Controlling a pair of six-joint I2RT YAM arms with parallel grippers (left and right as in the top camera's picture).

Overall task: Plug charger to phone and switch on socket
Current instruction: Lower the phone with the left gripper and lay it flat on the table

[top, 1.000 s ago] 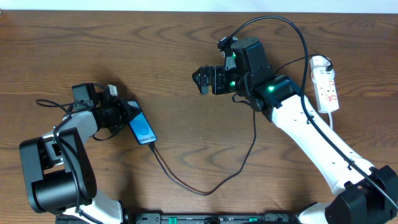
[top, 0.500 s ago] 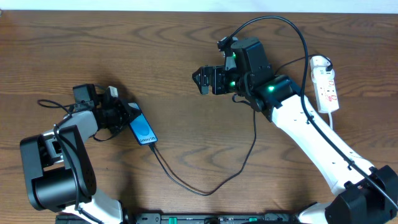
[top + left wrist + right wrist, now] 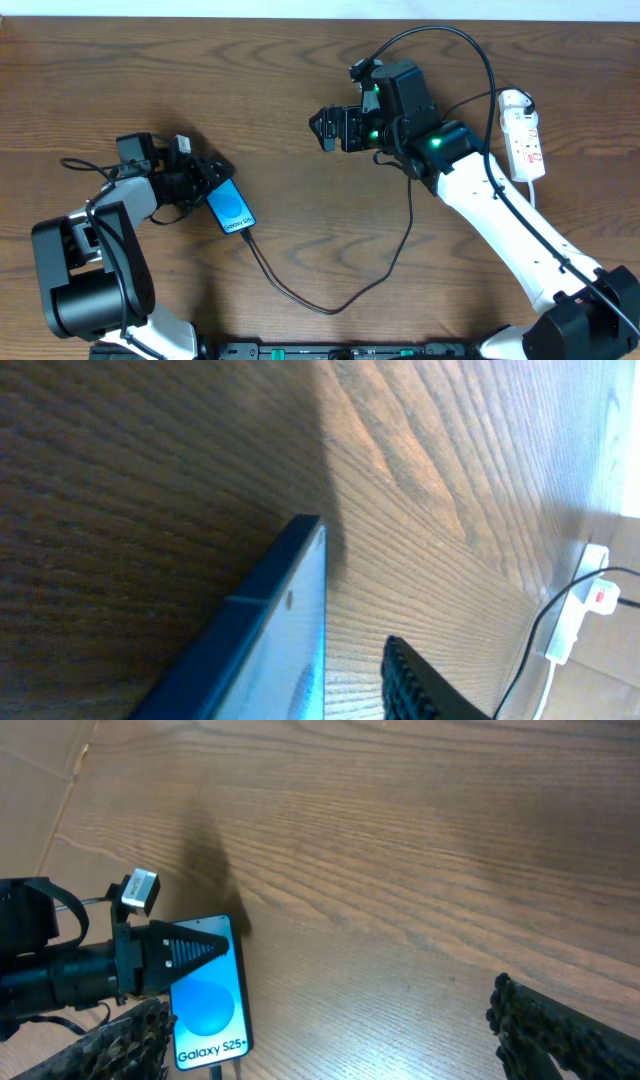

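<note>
Phone (image 3: 229, 208) lies flat on the wooden table (image 3: 300, 70), at the left of centre, angled so that its lower end points toward the near edge. Its frame is slim and dark blue. The screen is bright blue with a darker circle and the text "Galaxy S25+" near the lower end. The charger (image 3: 330, 310), a long thin black cable, meets the lower end of the phone with its plug tip.

The left gripper (image 3: 211, 184) straddles the upper end of the phone. Its jaws are partly parted and hold nothing. In the left wrist view, one black ribbed finger (image 3: 410, 678) stands clear of the screen with bare table between them; the other finger is out of that view.

From the phone, the charger loops toward the near edge and rises toward the right arm. The socket (image 3: 524, 135), a white strip with red markings, lies at the far right.

The right gripper (image 3: 321, 131) hangs above the middle of the table, jaws spread wide and empty, well apart from the phone and the socket.
</note>
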